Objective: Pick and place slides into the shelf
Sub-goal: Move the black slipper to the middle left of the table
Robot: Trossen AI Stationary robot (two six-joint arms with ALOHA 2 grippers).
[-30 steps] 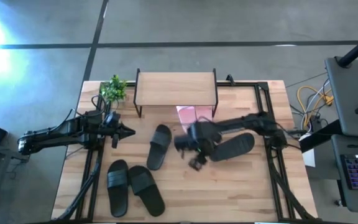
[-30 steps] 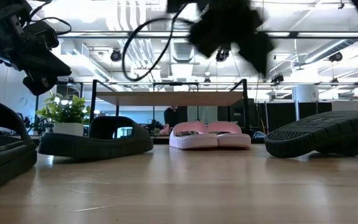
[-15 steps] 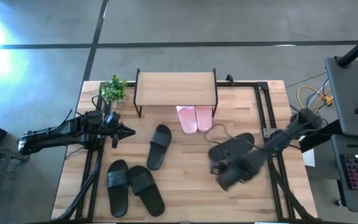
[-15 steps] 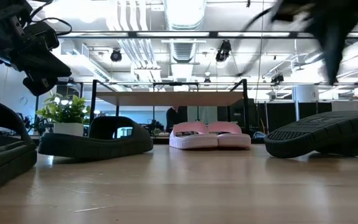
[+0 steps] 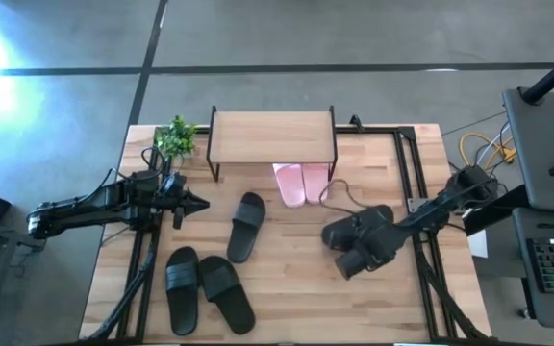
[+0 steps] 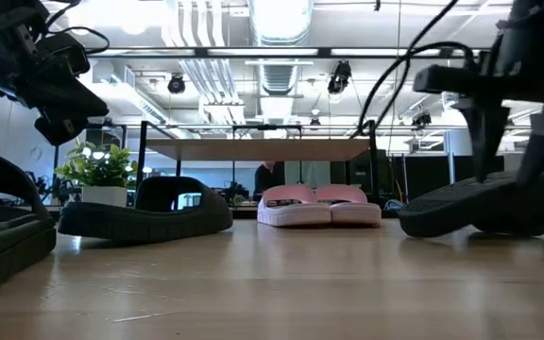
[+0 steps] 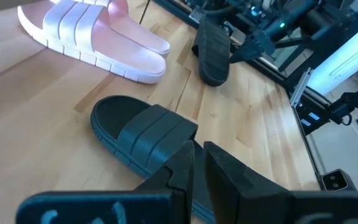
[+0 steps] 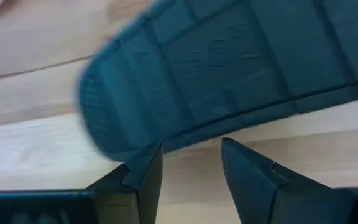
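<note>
Upturned black slide (image 8: 229, 68) lies right of the pink pair (image 5: 298, 183); right tool (image 8: 188, 165) hovers spread at its edge, holding nothing. Left tool (image 7: 197, 163), nearly closed, empty, waits left.

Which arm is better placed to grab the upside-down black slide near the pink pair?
Right. Its pincer hangs open right over that overturned black slide, sole up. The left pincer waits at the table's other side, nearer the upright black slide.

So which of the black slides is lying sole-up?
The black slide under the right gripper, right of the pink pair; its ribbed sole faces up. The other three black ones show their straps.
</note>
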